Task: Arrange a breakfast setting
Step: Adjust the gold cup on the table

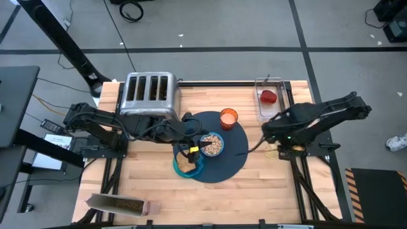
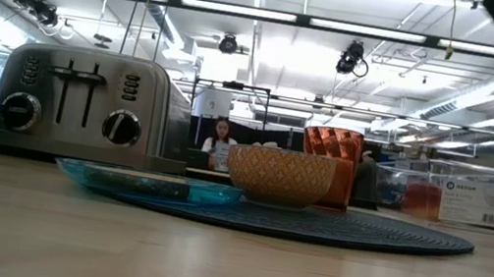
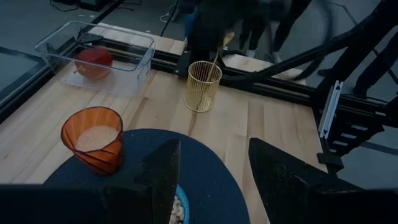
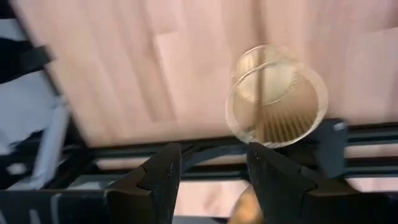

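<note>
The dark-blue round mat (image 1: 232,152) lies mid-table. On it stand a small bowl of cereal (image 1: 213,144) and an orange cup (image 1: 229,117). A teal plate (image 1: 189,166) with a toast slice (image 1: 185,162) rests on the mat's left edge. The red fruit (image 1: 268,97) lies in a clear box (image 1: 269,102) at the far right. A gold spoon (image 3: 218,55) stands in a gold wire holder (image 3: 203,86). My left gripper (image 1: 198,148) hovers open over the bowl and plate. My right gripper (image 1: 275,141) is open above the holder (image 4: 277,102).
A steel toaster (image 1: 150,94) stands at the far left. A cereal box (image 1: 121,204) lies at the near-left edge. Bare wood (image 1: 273,191) spreads over the near right of the table. A person (image 2: 219,144) sits in the room beyond.
</note>
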`<state>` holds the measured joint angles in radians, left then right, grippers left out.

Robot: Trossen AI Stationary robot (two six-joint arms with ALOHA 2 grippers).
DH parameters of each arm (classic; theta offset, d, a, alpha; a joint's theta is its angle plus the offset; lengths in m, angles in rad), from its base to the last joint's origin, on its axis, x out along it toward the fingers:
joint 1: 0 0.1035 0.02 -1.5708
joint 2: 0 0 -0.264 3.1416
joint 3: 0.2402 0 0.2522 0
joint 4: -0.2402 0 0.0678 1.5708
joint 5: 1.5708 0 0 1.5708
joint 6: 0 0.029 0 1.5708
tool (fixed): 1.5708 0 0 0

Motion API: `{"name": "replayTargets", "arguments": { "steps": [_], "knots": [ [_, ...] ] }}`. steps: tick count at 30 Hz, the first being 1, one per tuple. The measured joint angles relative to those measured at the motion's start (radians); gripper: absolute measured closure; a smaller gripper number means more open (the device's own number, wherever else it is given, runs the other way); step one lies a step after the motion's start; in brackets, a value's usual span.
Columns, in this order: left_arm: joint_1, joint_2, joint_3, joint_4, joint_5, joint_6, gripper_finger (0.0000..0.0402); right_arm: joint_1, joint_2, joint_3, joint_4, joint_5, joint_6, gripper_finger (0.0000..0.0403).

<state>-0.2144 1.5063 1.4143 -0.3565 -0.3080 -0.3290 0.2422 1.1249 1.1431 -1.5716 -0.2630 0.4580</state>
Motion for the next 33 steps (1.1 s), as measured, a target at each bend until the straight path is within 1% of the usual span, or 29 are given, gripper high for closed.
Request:
{"name": "replayTargets", "arguments": {
  "steps": [2, 6, 8, 11, 15, 16, 18, 21, 25, 27, 30, 33],
  "knots": [
    [0.0, 0.0, 0.0, 0.001, 0.0, 0.0, 0.0203, 0.034, -0.037, -0.001, 0.001, -0.016, 0.028, 0.0213],
    [0.0, 0.01, 0.001, 0.016, -0.002, 0.0, 0.0203, 0.115, -0.113, -0.018, -0.001, 0.014, 0.086, 0.0217],
    [-0.008, 0.025, 0.001, 0.033, -0.002, 0.0, 0.0203, 0.162, -0.149, -0.023, 0.0, 0.042, 0.121, 0.022],
    [-0.021, 0.064, 0.001, 0.1, 0.004, -0.001, 0.0203, 0.226, -0.192, -0.023, -0.001, 0.116, 0.16, 0.0224],
    [-0.026, 0.116, 0.001, 0.191, 0.021, -0.026, 0.0203, 0.291, -0.178, -0.027, 0.002, 0.199, 0.144, 0.0226],
    [-0.03, 0.119, 0.0, 0.195, 0.02, -0.026, 0.0203, 0.307, -0.169, -0.036, 0.002, 0.218, 0.146, 0.0226],
    [-0.034, 0.136, 0.002, 0.261, 0.012, -0.026, 0.0203, 0.336, -0.15, -0.061, 0.005, 0.241, 0.16, 0.0226],
    [-0.054, 0.147, 0.0, 0.289, -0.024, -0.028, 0.0203, 0.374, -0.132, -0.125, 0.038, 0.246, 0.205, 0.0226],
    [-0.082, 0.151, 0.0, 0.306, -0.084, -0.06, 0.0203, 0.408, -0.132, -0.202, 0.105, 0.284, 0.281, 0.0226],
    [-0.092, 0.151, 0.0, 0.309, -0.091, -0.08, 0.0203, 0.411, -0.136, -0.233, 0.156, 0.295, 0.297, 0.0226],
    [-0.105, 0.151, 0.0, 0.308, -0.092, -0.105, 0.0203, 0.41, -0.134, -0.285, 0.233, 0.283, 0.303, 0.0226],
    [-0.116, 0.151, 0.0, 0.317, -0.095, -0.106, 0.0203, 0.41, -0.128, -0.332, 0.276, 0.293, 0.339, 0.0226]
  ]
}}
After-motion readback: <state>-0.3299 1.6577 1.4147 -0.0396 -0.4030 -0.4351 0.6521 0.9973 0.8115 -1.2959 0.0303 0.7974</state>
